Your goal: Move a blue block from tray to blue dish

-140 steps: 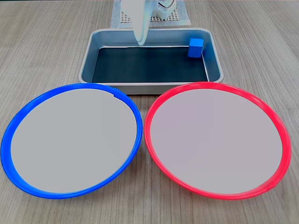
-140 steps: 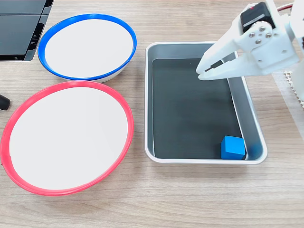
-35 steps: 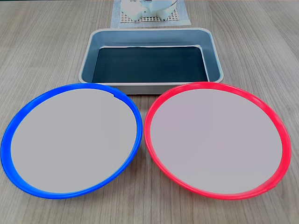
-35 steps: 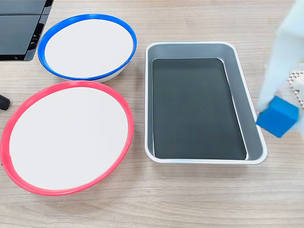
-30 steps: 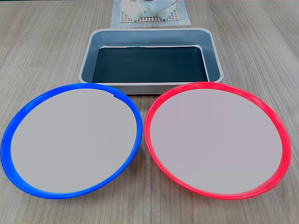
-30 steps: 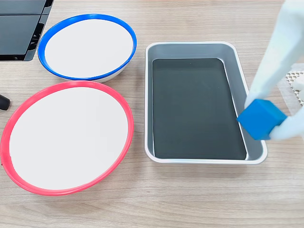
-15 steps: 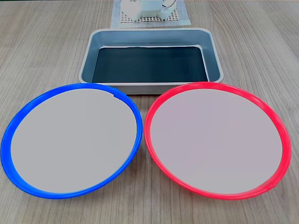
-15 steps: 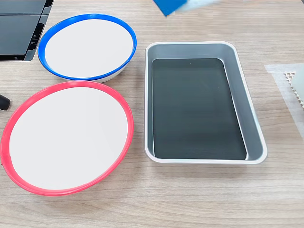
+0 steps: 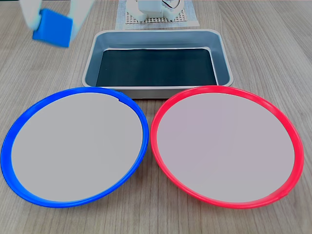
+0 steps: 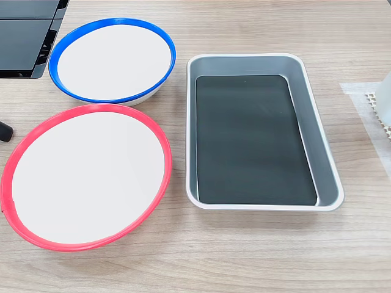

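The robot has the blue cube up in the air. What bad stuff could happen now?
The gripper holds the blue block high over bare table, not yet over the blue dish. If it slips, it likely lands on the wood. The red-rimmed dish sits right beside, so a bounce might end there.

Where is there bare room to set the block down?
Both dishes are bare: the blue dish and the red-rimmed dish. The tray floor is free. It is tight where the two rims nearly meet.
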Robot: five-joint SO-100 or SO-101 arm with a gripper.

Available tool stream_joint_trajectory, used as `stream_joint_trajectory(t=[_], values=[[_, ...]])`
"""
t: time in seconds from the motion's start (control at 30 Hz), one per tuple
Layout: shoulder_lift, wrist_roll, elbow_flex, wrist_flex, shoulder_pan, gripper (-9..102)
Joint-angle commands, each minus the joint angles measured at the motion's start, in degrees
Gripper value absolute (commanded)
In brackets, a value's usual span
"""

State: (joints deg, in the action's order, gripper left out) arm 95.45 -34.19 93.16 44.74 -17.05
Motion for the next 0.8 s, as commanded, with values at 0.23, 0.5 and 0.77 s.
stream_joint_trajectory(t=[0.23,0.5,0.77], values=[[-17.4,18.2,-1.9,-17.8,2.3,0],[-22.2,27.7,-0.3,-14.9,2.9,18],[-21.0,28.4,0.2,-19.9,-1.2,48]])
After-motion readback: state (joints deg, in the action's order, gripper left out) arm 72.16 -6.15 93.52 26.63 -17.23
